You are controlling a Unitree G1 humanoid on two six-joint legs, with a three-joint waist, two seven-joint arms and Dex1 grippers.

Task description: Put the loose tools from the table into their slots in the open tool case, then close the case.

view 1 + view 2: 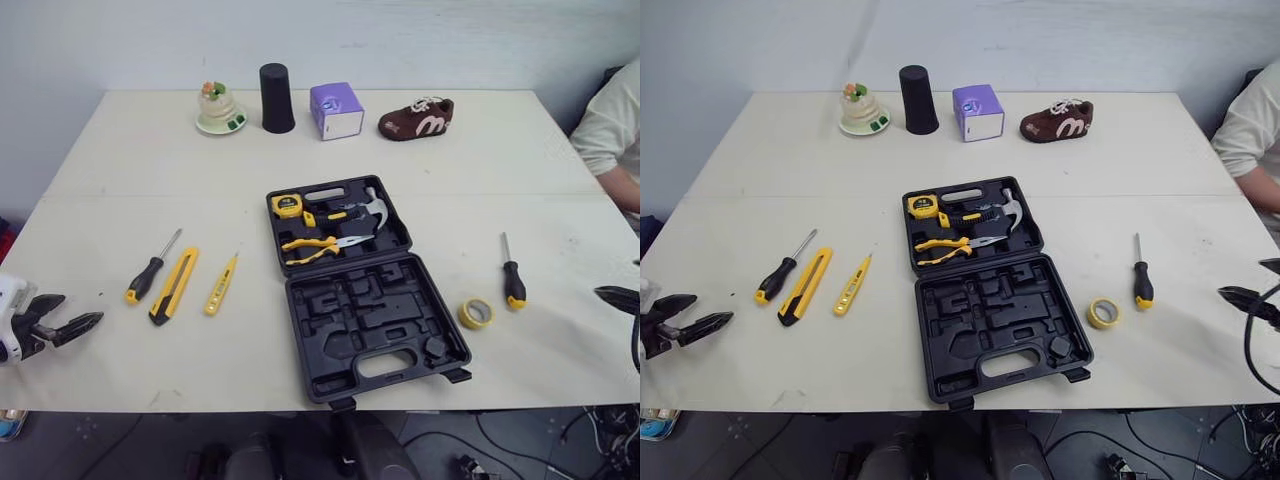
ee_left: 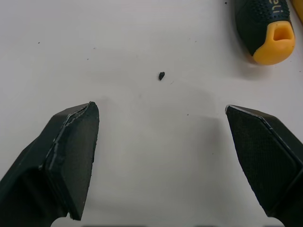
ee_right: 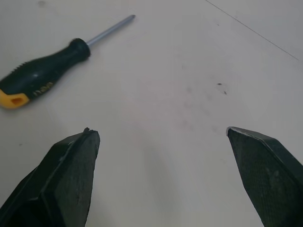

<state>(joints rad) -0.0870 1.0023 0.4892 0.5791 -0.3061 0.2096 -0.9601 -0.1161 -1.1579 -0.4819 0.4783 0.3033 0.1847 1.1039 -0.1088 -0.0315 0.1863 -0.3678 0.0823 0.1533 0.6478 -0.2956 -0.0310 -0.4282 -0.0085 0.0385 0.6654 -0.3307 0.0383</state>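
The open tool case (image 1: pixel 365 290) lies at the middle of the counter (image 1: pixel 450 170), its far half already holding a tape measure (image 1: pixel 288 206), hammer (image 1: pixel 370 207) and pliers (image 1: pixel 315 245), its near half showing empty moulded slots; the loose tools sit on either side of it, so each arm has its own share. The left hand (image 1: pixel 72 312) hovers low at the near left edge, fingers apart and holding nothing; the black-and-yellow screwdriver (image 1: pixel 150 270) lies ahead of it and inward toward the case, its long axis on a diagonal with the handle butt nearest the hand and the tip pointing away; just beyond lie the yellow utility knife (image 1: pixel 173 285) and the yellow tester pen (image 1: pixel 221 284), roughly parallel to it. The right hand (image 1: pixel 1242 278) sits at the near right edge, fingers likewise spread and empty; the second screwdriver (image 1: pixel 512 275) lies inward of it, shaft pointing away from the robot, handle on the near end; the yellow tape roll (image 1: pixel 476 313) rests between that screwdriver and the case. Judging by this layout, the left arm is the nearer one for the three left tools, and would need to reach forward and inward, closing across a handle rather than along it.
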